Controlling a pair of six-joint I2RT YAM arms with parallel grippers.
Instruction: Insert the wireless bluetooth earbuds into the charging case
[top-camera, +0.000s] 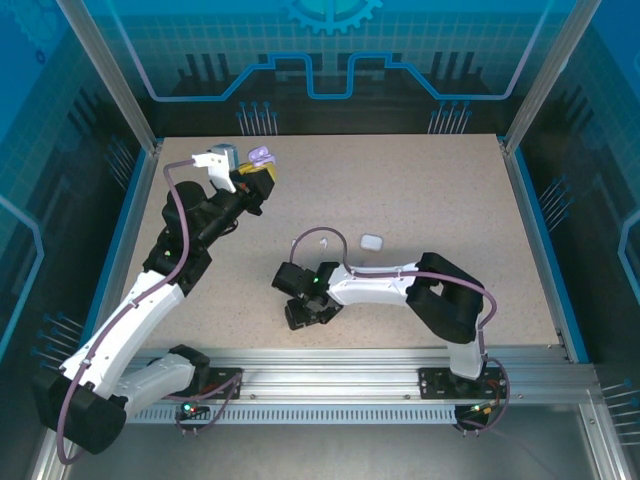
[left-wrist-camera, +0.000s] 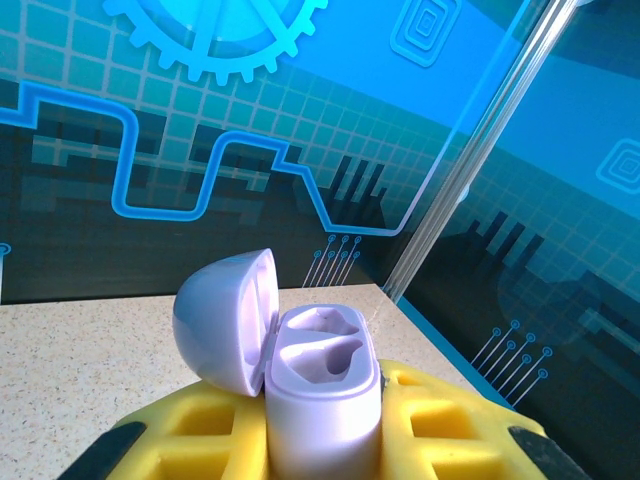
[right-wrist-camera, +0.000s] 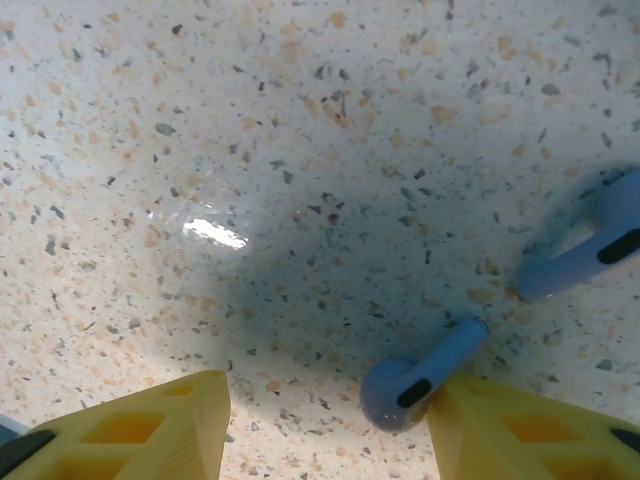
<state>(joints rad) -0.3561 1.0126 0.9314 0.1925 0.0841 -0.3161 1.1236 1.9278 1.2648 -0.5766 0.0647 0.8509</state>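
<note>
A purple charging case (left-wrist-camera: 322, 400) stands upright with its lid (left-wrist-camera: 225, 318) swung open to the left and both sockets empty. My left gripper (left-wrist-camera: 325, 445) is shut on its body between yellow pads (left-wrist-camera: 450, 425). From above, the case (top-camera: 259, 157) is held raised over the table's far left by this gripper (top-camera: 252, 178). My right gripper (right-wrist-camera: 330, 425) is open, low over the table. A pale bluish-purple earbud (right-wrist-camera: 420, 372) lies flat against the inside of its right finger (right-wrist-camera: 520, 430). A second earbud (right-wrist-camera: 590, 250) lies further right. From above, the right gripper (top-camera: 300, 300) is near the middle of the table's front edge.
A small white closed case (top-camera: 371, 241) lies on the speckled table (top-camera: 450, 200) behind the right arm. Blue rails (top-camera: 535, 230) and metal posts border the table. The right arm's elbow (top-camera: 450, 300) is folded over the near right part.
</note>
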